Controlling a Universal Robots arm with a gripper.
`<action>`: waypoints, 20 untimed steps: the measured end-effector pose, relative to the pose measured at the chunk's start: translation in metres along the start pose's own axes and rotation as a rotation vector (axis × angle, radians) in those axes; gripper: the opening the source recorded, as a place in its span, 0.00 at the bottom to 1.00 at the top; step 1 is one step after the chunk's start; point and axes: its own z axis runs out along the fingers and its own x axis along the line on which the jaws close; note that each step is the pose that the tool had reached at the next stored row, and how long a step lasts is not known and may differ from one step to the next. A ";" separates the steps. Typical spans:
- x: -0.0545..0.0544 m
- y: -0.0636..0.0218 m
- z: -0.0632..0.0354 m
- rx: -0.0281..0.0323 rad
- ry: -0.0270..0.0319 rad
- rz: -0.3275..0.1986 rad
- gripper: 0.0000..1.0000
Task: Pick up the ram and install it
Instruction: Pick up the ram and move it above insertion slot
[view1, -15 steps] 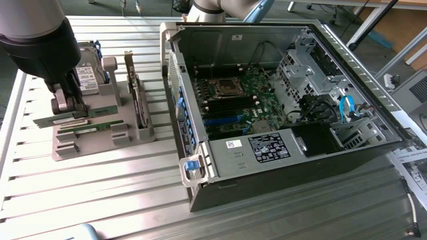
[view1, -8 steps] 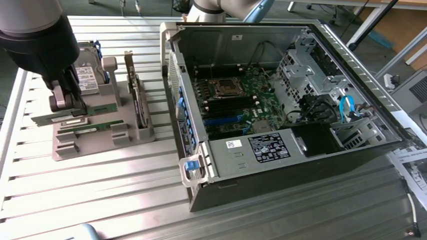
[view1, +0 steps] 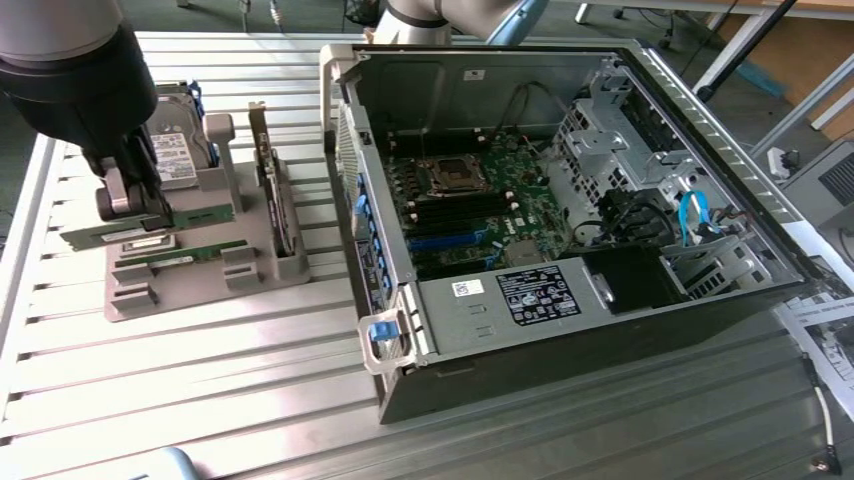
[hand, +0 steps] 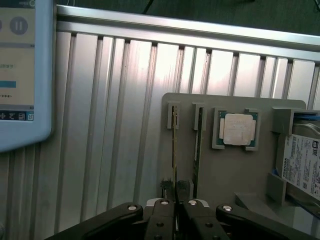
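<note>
In the wrist view the ram (hand: 174, 150) shows edge-on as a thin green stick lifted clear above its empty slot in the grey holder (hand: 225, 170). My gripper (hand: 175, 194) is shut on its middle, one finger on each face. A second green stick (hand: 198, 145) stands in the neighbouring slot. In the exterior view my gripper (view1: 134, 205) hangs low over the holder (view1: 200, 290) at the exterior view's left, holding one of the green sticks (view1: 200, 214).
The holder also carries a square silver processor (hand: 239, 129) and a grey hard drive (hand: 305, 165). An open PC case (view1: 400, 330) with its motherboard (view1: 467, 215) lies at the exterior view's right. A screen (hand: 20, 75) stands beside the ribbed metal table (hand: 100, 125).
</note>
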 end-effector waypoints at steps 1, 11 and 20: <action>0.000 0.0000 -0.0002 0.0001 0.0000 0.000 0.13; 0.000 -0.0001 -0.0026 0.0000 0.0000 0.000 0.13; 0.000 -0.0001 -0.0041 -0.0001 0.0000 0.000 0.13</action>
